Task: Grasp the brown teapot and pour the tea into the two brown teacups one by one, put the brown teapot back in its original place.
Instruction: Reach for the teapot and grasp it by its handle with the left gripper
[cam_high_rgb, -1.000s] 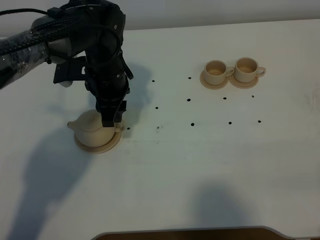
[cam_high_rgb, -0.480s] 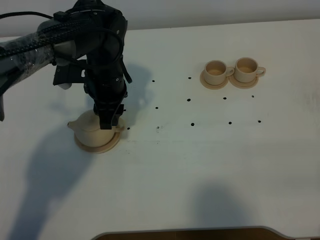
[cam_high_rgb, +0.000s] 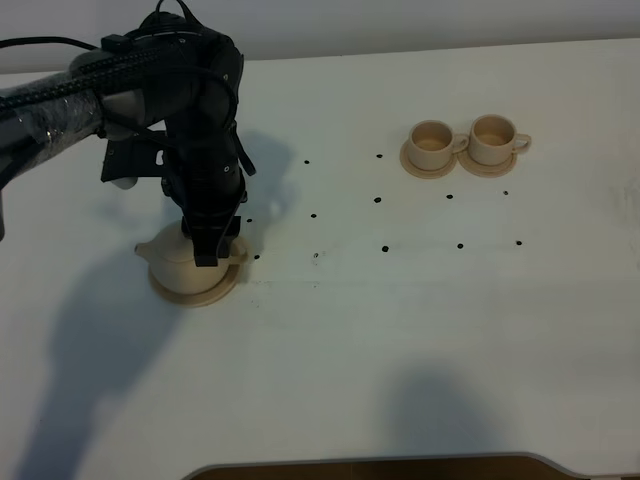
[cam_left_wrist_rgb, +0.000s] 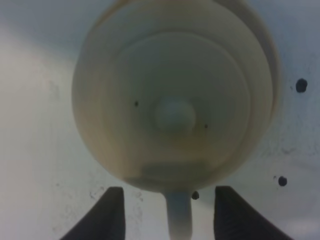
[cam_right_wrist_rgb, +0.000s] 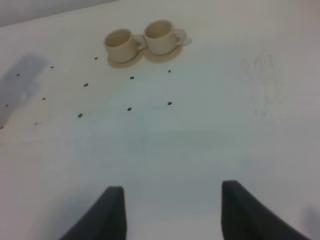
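Brown teapot (cam_high_rgb: 176, 260) sat on its wide saucer (cam_high_rgb: 196, 293) at the tabletop's (cam_high_rgb: 400, 330) left side. Left hand (cam_high_rgb: 214, 252) hung low over it, fingers (cam_left_wrist_rgb: 107, 212) spread wide either side of the loop handle (cam_left_wrist_rgb: 179, 220), not gripping. Right hand (cam_right_wrist_rgb: 175, 215) was wide and empty. Teacups (cam_high_rgb: 432, 144) (cam_high_rgb: 491, 139) stood well apart from the teapot, on small saucers

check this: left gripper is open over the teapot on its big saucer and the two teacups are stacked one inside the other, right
Not stacked: the exterior high view shows one teacup standing side by side with the other teacup. The rest holds: the left gripper is open over the teapot on its big saucer.
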